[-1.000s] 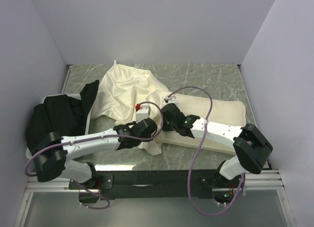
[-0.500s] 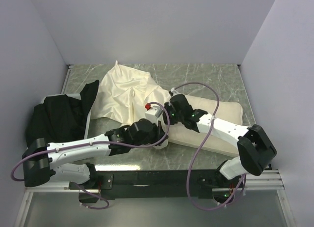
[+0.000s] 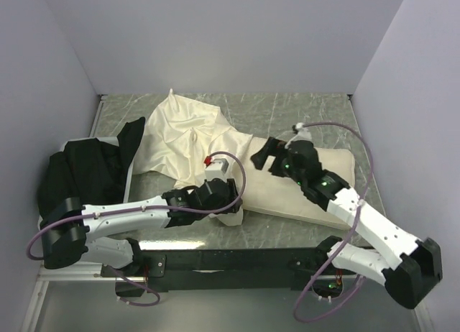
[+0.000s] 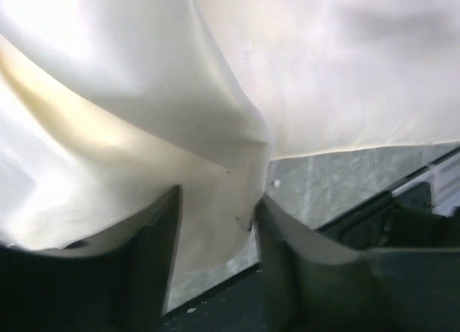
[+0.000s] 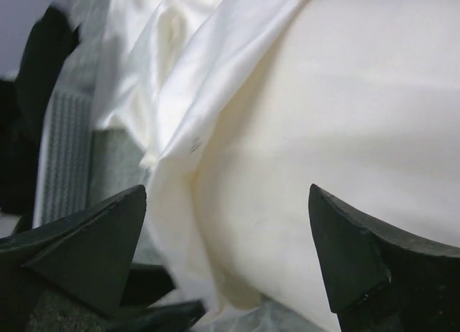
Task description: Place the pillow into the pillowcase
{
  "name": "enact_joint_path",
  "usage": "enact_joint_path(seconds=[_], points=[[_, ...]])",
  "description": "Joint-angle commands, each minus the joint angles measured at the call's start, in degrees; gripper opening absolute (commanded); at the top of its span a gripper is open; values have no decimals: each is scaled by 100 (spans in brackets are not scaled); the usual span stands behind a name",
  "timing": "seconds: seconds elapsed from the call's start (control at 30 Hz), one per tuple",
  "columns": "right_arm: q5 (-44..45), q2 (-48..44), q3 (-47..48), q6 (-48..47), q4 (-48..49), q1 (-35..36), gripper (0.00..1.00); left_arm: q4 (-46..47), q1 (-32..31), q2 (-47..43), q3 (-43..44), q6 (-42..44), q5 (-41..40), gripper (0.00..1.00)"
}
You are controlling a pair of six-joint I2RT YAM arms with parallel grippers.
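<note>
We are releasing the thin wrinkly cream pillowcase (image 3: 180,138) from our left gripper (image 4: 219,203), centre frame; right gripper (image 5: 226,195) is gaping (empty) over the plump rectangular cream pillow (image 3: 277,195), seemingly mostly unsleeved

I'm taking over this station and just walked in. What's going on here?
The two arms are working a pillow into a pillowcase. The left hand is opening on the pillowcase's near edge, where the fabric laps over the pillow's left end. The right hand hangs open just above the pillow, holding nothing. Most of the pillow lies uncovered. A black cloth heap sits at the far left.
</note>
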Motion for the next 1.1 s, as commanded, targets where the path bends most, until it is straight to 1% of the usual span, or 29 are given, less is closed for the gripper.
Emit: enact_joint_path(seconds=[0.0,0.03,0.07,0.1,0.17,0.2,0.23,0.27,0.3,0.33,0.37,0.4,0.43,0.47,0.5,0.53,0.57,0.6,0.63,0.67,0.8,0.9,0.97,1.0,1.03,1.07], points=[[750,-341,-63,-458,-655,-1068,100,-451,12,-416,406,-65,-472,62],[802,-341,-37,-520,-708,-1255,100,-609,12,-451,686,22,-551,63],[873,-324,-36,-659,-743,-1465,100,-776,12,-478,854,31,-622,67],[839,-289,-63,-704,-753,-1876,100,-1186,12,-470,1021,58,-892,69],[489,-280,-185,-827,-648,-2432,100,-1654,12,-312,1618,198,-1244,70],[365,-280,-238,-871,-586,-2704,100,-2118,12,-216,1864,242,-1629,71],[224,-262,-265,-907,-533,-3272,100,-2340,30,-101,2362,434,-1799,75],[84,-227,-282,-985,-507,-3504,100,-2472,73,196,2628,636,-1835,77],[-109,-122,-274,-1030,-507,-3768,100,-2726,222,381,3179,829,-1827,79],[-198,-69,-265,-1056,-498,-4075,100,-2816,284,601,3437,1266,-1835,80],[-303,-16,-256,-1022,-489,-4226,100,-2904,372,1055,3683,1462,-1809,81],[-496,71,-265,-986,-454,-4332,100,-2974,590,1286,3938,1682,-1661,81],[-498,98,-265,-934,-436,-4489,100,-3018,688,1515,4358,2110,-1451,82],[-472,124,-248,-916,-419,-4569,100,-3114,767,2004,4580,2315,-1362,82],[-445,159,-230,-924,-445,-4631,100,-3237,951,2261,4826,2473,-1265,82],[-315,177,-230,-942,-541,-4727,100,-3543,1022,2525,5289,2805,-1142,82],[-183,177,-230,-925,-594,-4807,100,-3659,1067,2971,5494,2913,-1063,82],[-51,134,-265,-890,-620,-4833,100,-3713,1145,3150,5731,3010,-1045,82],[307,107,-317,-846,-629,-4851,100,-3704,1190,3282,5786,3194,-983,82],[407,64,-448,-767,-603,-4877,100,-3635,1242,3492,5830,3256,-887,82],[469,106,-774,-626,-419,-5036,100,-3459,1497,3959,6076,3503,-772,82],[276,282,-1090,-555,-173,-5036,100,-3650,1541,4434,6461,3643,-973,79],[136,327,-1397,-495,73,-5036,100,-3626,1559,4680,6559,3679,-965,69],[-135,336,-1512,-485,187,-5036,100,-3486,1603,4724,6621,3714,-913,63],[-303,327,-1617,-468,353,-5036,100,-3450,1603,4786,6691,3732,-895,47],[-452,318,-1819,-415,459,-5019,100,-3380,1603,4882,6761,3766,-860,38]])
